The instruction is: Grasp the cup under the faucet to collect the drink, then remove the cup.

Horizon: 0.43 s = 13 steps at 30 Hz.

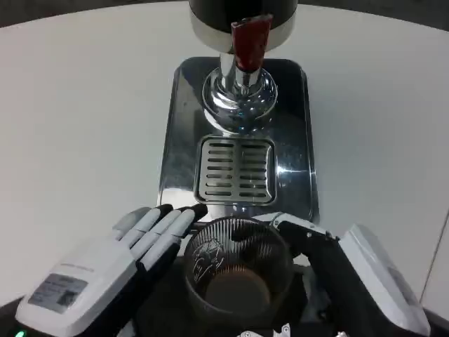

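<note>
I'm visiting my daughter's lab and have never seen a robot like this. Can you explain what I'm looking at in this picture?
The picture comes from a camera on the robot's head or chest, looking down at a white table. The two white-backed shapes at the bottom are its own hands. The left hand rests its fingers against the side of a clear ribbed plastic cup; the right hand is at the cup's other side, so the cup sits between them. Whether either truly grips it is hard to tell. Further away stands a shiny steel drink dispenser base with a slotted drip grille. Above it is a chrome faucet with a red handle. The cup is not yet under the faucet.
</note>
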### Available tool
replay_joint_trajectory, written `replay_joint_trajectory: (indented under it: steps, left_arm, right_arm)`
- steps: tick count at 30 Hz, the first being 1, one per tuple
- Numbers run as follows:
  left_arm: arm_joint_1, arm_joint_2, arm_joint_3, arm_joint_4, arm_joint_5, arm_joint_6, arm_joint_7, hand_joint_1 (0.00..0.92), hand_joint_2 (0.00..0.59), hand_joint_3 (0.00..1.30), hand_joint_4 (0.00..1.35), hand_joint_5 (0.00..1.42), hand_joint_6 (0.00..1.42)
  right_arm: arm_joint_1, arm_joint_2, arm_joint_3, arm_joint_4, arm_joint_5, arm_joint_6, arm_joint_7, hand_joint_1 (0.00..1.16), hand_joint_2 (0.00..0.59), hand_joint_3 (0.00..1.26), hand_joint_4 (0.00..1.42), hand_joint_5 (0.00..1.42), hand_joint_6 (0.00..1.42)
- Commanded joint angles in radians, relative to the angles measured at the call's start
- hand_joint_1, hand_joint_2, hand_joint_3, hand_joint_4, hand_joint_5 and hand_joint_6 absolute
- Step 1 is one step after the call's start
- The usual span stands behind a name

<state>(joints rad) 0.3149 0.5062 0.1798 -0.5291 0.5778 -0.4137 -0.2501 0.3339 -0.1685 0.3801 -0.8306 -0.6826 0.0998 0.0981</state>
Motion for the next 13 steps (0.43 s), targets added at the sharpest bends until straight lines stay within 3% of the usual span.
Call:
replay_joint_trajectory:
  steps: [1, 13]
  left_arm:
    - [0.02, 0.01, 0.002, 0.004, -0.008, -0.006, 0.004, 0.331, 0.124, 0.0, 0.0, 0.0, 0.0]
    - [0.028, 0.017, 0.014, 0.009, -0.015, -0.01, 0.008, 0.33, 0.124, 0.0, 0.0, 0.0, 0.0]
  right_arm:
    - [0.007, 0.001, 0.005, -0.037, 0.008, -0.043, 0.004, 1.01, 0.147, 0.98, 1.13, 1.16, 1.4]
    - [0.013, 0.001, 0.006, -0.034, 0.008, -0.047, 0.003, 1.01, 0.145, 0.98, 1.13, 1.16, 1.4]
